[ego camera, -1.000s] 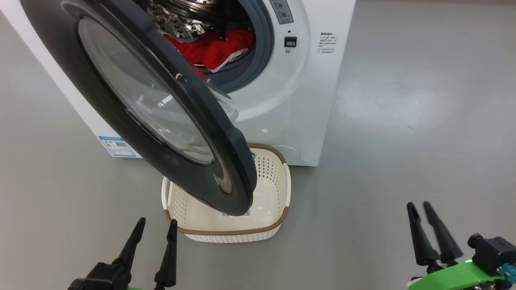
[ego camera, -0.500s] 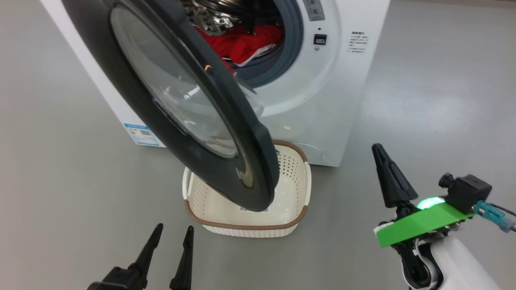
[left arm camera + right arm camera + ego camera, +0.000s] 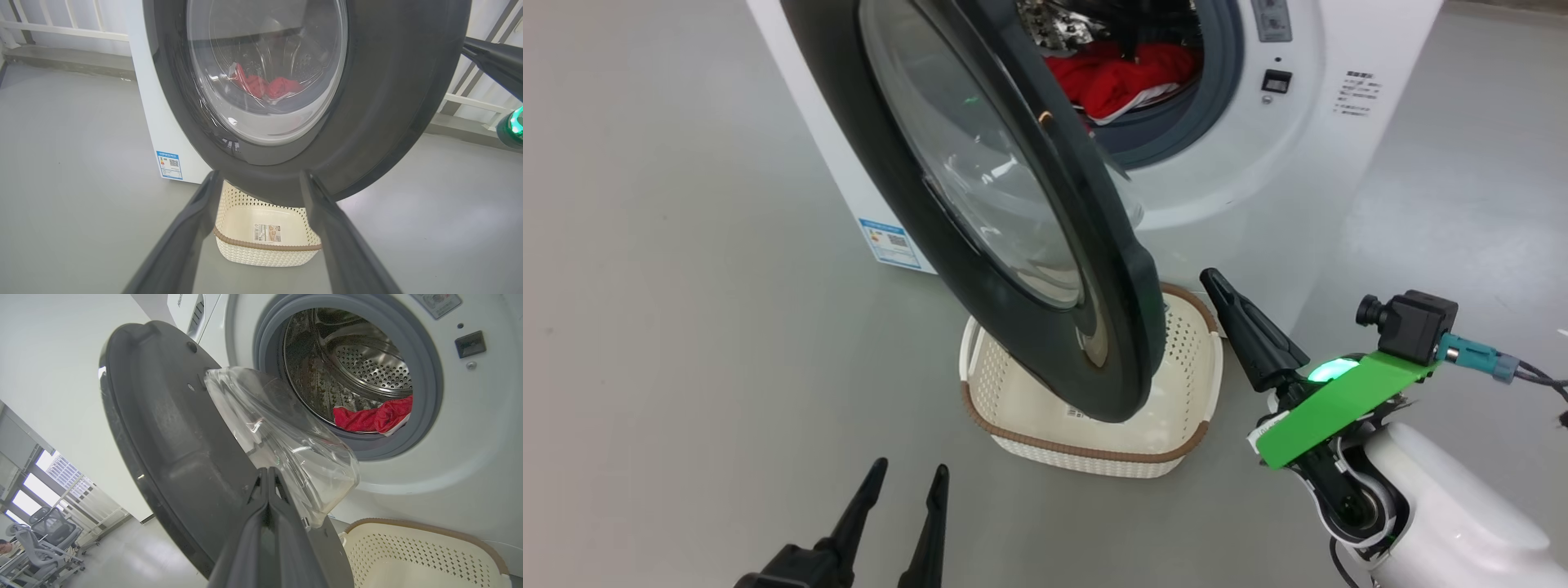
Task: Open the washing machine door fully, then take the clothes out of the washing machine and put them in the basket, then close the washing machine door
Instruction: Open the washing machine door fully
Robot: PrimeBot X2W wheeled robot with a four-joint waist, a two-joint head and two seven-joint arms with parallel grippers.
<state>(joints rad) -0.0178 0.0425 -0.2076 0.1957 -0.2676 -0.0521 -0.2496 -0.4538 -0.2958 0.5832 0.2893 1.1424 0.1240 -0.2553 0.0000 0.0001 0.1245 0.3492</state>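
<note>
The white washing machine (image 3: 1258, 163) stands ahead with its washing machine door (image 3: 882, 163) swung partly open, black rim toward me. The red clothes (image 3: 1119, 77) lie in the steel drum; the left wrist view shows the clothes (image 3: 376, 416) through the door's glass bowl (image 3: 286, 437). The cream basket (image 3: 1094, 451) sits on the floor under the door's lower edge and holds only a sticker. My right gripper (image 3: 1213, 282) is shut on nothing, its tip just right of the door's lower edge, pointing at the door's inner face (image 3: 175, 437). My left gripper (image 3: 907, 478) is open, low in front of the basket.
A blue label (image 3: 894, 243) marks the machine's lower corner. Grey floor spreads on both sides. In the right wrist view, office chairs (image 3: 36, 539) and a person (image 3: 6, 549) sit far off, left of the door.
The camera has shifted, moving the scene rightward. My right gripper has shut and risen from the lower right to the door's lower edge. The left gripper holds its pose.
</note>
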